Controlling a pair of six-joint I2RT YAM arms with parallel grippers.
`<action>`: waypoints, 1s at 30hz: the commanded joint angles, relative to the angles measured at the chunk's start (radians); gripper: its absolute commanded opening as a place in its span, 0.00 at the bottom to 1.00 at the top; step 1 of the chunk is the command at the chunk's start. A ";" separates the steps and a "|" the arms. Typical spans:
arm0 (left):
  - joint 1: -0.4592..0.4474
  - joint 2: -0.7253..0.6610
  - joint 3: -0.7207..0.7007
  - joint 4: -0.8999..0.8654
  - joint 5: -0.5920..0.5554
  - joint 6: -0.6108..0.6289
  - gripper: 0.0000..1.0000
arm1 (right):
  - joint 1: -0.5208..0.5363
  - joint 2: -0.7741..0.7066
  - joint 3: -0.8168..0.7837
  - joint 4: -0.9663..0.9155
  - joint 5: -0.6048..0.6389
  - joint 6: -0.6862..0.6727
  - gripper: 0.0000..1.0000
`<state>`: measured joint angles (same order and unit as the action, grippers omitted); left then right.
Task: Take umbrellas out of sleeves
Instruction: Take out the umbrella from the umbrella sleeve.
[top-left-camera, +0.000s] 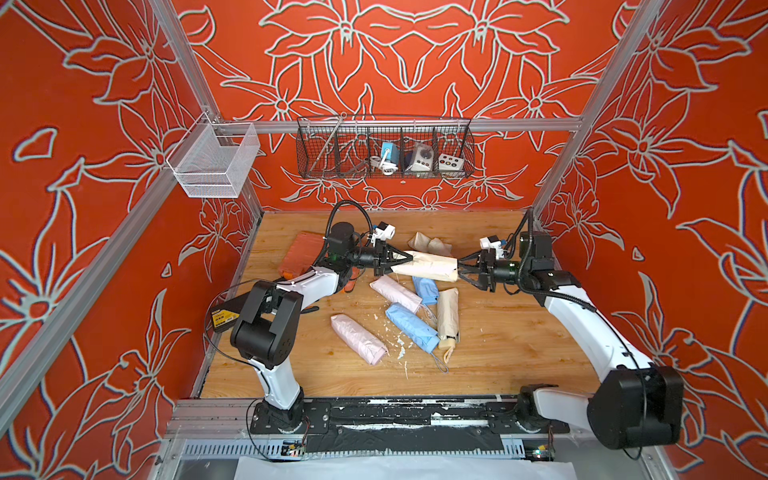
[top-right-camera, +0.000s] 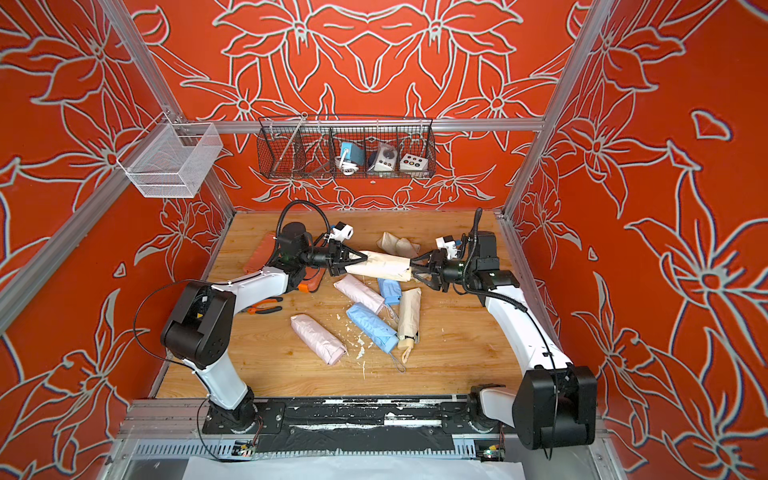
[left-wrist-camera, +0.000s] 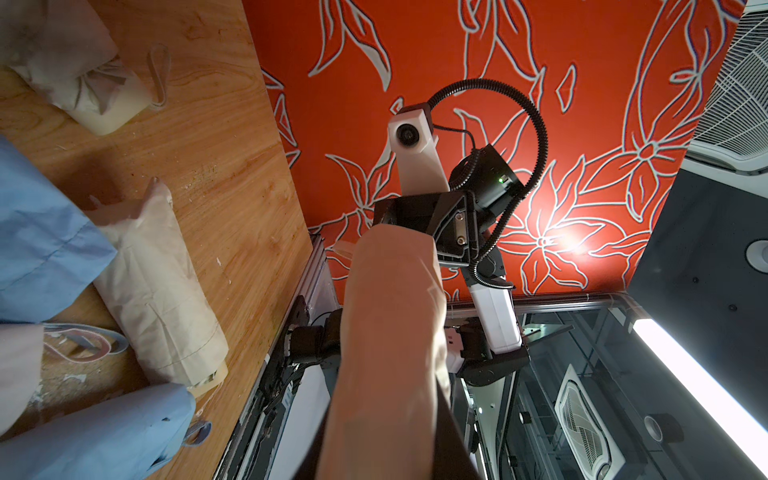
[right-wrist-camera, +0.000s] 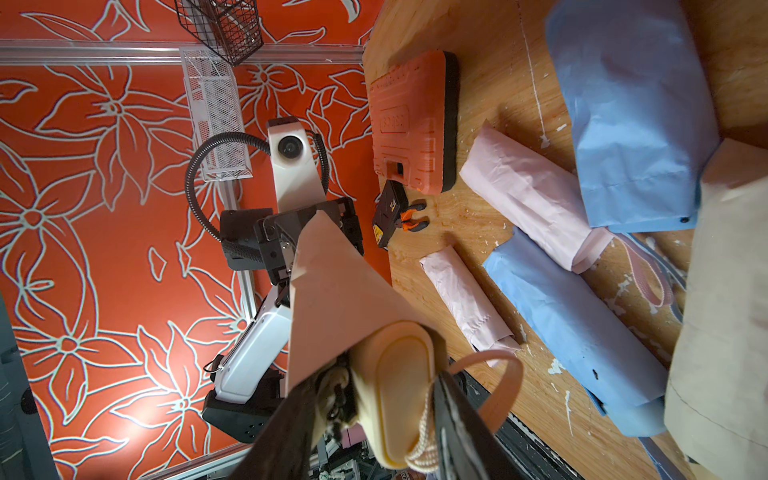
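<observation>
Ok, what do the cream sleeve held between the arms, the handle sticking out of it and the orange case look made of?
Cream sleeve: thin matte fabric, probably a synthetic weave; it creases and gathers to a point where pinched.
Handle: likely smooth moulded plastic, pale with a soft sheen and rounded edges.
Orange case: hard matte plastic, with moulded ribs and a recessed panel.

Sleeved cream umbrella (top-left-camera: 428, 266) held above table (top-left-camera: 519, 332), left gripper (top-left-camera: 409, 259) pinching its tapered tip, right gripper (top-left-camera: 459, 266) open at opposite end; 5 umbrellas (top-left-camera: 357, 338) lie scattered nearer the arm bases.
</observation>
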<state>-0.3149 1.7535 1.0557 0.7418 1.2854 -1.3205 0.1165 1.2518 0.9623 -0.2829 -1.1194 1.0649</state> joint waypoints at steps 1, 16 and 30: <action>-0.009 -0.017 0.028 0.053 0.028 0.007 0.07 | 0.021 0.011 0.002 0.039 -0.032 0.018 0.49; -0.007 -0.006 0.045 -0.020 0.034 0.070 0.07 | 0.038 -0.010 -0.055 0.126 -0.089 0.076 0.43; -0.009 0.014 0.063 -0.038 0.035 0.084 0.07 | 0.083 0.006 -0.079 0.297 -0.116 0.184 0.41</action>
<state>-0.3031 1.7554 1.0958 0.6716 1.3205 -1.2457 0.1665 1.2613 0.8814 -0.0669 -1.1687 1.2186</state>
